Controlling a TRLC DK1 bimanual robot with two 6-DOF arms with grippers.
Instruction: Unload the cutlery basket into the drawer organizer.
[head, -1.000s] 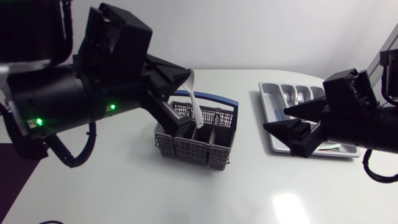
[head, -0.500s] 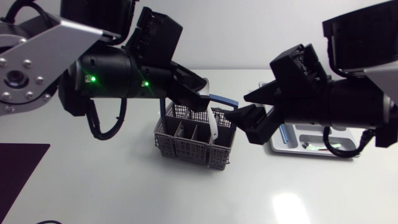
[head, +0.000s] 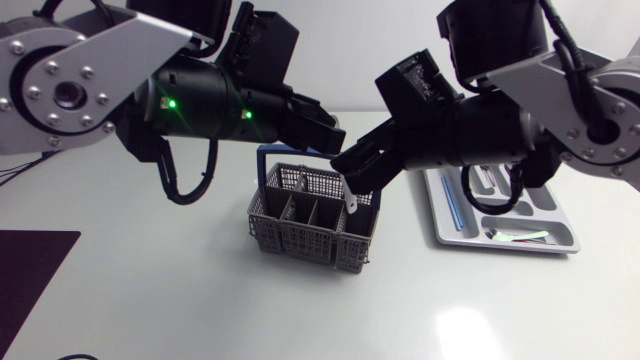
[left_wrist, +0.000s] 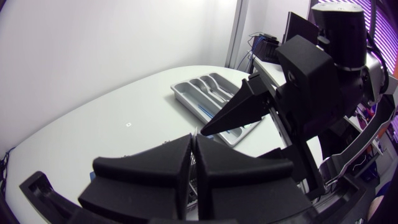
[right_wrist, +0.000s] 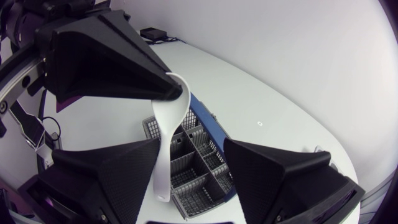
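Observation:
A grey cutlery basket (head: 300, 225) with a blue handle stands mid-table, seen under both grippers (right_wrist: 205, 168). Above it my left gripper (head: 325, 135) is shut on the bowl end of a white spoon (right_wrist: 168, 124). The spoon hangs downward and its tip (head: 351, 204) shows over the basket's right end. My right gripper (head: 350, 168) meets it from the right and stands open (right_wrist: 193, 146). The spoon's handle hangs between its fingers (right_wrist: 106, 168), close to one of them. In the left wrist view the shut left gripper (left_wrist: 194, 158) faces the right fingers (left_wrist: 236, 112). The grey drawer organizer (head: 445, 215) lies at the right.
The organizer (left_wrist: 186, 93) holds some cutlery, a blue piece (head: 455, 210) in its left slot and a greenish piece (head: 520, 237) along its front. Both arms cross above the basket. Bare white table lies in front of it.
The left gripper moved the white spoon a little sideways above the basket. The right arm swung from over the organizer to the basket, and its fingers came in around the spoon's handle.

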